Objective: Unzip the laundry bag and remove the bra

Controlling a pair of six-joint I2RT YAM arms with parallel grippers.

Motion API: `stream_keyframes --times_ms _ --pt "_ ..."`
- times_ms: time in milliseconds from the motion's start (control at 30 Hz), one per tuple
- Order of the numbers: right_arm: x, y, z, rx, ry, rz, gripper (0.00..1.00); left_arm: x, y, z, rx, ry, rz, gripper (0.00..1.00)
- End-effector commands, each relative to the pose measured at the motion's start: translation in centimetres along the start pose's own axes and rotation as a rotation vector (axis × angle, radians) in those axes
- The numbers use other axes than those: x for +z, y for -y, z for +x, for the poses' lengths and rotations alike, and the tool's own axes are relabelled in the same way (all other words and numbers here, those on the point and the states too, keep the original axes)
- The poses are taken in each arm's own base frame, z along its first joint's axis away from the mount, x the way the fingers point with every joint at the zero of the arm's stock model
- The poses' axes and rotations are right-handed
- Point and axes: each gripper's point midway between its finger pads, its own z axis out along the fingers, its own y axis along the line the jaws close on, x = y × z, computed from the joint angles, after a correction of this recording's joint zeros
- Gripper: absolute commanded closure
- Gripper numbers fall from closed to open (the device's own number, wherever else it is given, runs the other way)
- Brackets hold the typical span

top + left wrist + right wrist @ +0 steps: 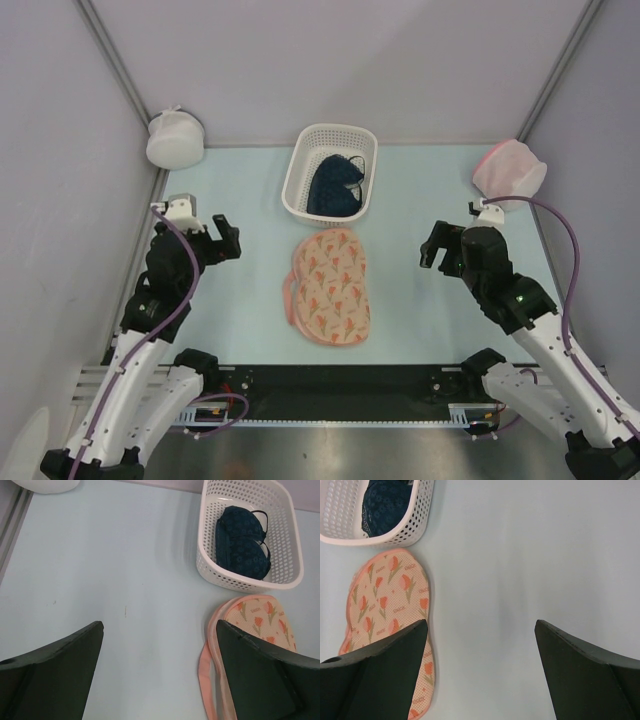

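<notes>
Since the bra (333, 185) lies inside the white basket (296, 190) at the far middle of the surface (250, 300), and not in the laundry bag (330, 285), the task looks not yet done. The bag rests flat just in front of the basket, close to it, though none of the views shows whether they touch. Along its left side the pink edging bows outward in a loose strip, which suggests the zip has been run open, though that is a judgement and not something plainly seen.

The left hand (228, 238) hangs to the left of the bag, its fingers spread wide with nothing between them. The right hand (430, 250) hangs to the right, also spread wide and empty. Neither touches the bag or the basket.

The zip and its pull cannot be made out in any view, so how far the bag is opened stays uncertain. The bag's inside is hidden, so nothing shows whether it is empty. In the left wrist view a dark finger covers part of the bag, and both wrist views cut off its near end. The basket wall screens part of the bra from the right wrist view.
</notes>
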Motion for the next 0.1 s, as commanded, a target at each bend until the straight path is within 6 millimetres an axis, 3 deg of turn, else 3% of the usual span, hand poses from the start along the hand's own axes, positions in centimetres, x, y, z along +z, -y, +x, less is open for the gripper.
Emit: stream_keyframes --times_ms 0,67 --pt "-0.30 0.05 -0.92 -0.005 0.027 0.004 0.06 0.13 -0.32 -0.93 0.005 0.040 -0.013 0.01" --pt "-0.35 0.08 -1.03 -0.006 0.031 0.005 0.06 0.15 -0.22 -0.94 0.007 0.038 -0.009 0.00"
